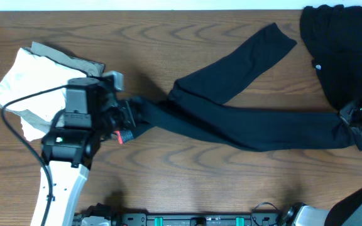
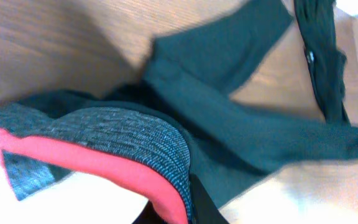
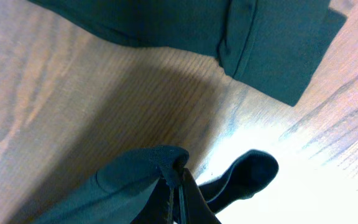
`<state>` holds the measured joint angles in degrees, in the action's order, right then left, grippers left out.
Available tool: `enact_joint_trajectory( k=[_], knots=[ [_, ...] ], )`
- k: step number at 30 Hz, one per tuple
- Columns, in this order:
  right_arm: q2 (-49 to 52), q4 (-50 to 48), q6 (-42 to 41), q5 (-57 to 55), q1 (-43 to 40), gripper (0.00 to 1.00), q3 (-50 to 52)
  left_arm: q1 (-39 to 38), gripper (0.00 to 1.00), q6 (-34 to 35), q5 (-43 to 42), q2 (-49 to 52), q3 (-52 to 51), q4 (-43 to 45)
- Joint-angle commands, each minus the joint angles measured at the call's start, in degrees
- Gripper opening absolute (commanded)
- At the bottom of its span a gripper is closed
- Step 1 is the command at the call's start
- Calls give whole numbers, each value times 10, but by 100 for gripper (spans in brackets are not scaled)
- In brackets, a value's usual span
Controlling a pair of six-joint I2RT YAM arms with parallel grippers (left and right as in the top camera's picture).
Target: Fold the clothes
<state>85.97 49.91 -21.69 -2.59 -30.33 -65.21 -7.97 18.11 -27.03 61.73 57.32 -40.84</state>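
Dark leggings stretched left to right, legs splayed in V, grey-coral waistband at my left. Black logo garment crumpled far right.

Hem of dark garment between closed fingers over table

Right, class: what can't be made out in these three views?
1. Overhead: left gripper, jaws hidden beneath its own camera housing.
2. Overhead: leggings ankle end, covered by the right gripper near the frame edge.
3. Overhead: logo on the black garment, too small to read.
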Motion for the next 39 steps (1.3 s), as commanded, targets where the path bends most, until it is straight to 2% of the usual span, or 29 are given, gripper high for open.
enact_joint_trajectory(
  k=[1,8,13,18,23,39],
  knots=[
    [23,0,10,-9,-2,1,-7,-36,6,-5,-10,0,8,-16],
    [59,-2,10,1,1,1,-7,-81,6,-4,-10,0,8,-59],
    [64,-4,10,0,1,1,-7,-111,6,-2,-11,0,8,-124],
    [64,-4,10,1,1,1,-7,-150,6,33,-12,0,8,-170],
    [64,-4,10,1,1,1,-7,-188,6,36,-53,0,8,-165],
    [64,-2,10,5,3,1,-7,-202,6,33,-19,0,8,-150]
  ],
)
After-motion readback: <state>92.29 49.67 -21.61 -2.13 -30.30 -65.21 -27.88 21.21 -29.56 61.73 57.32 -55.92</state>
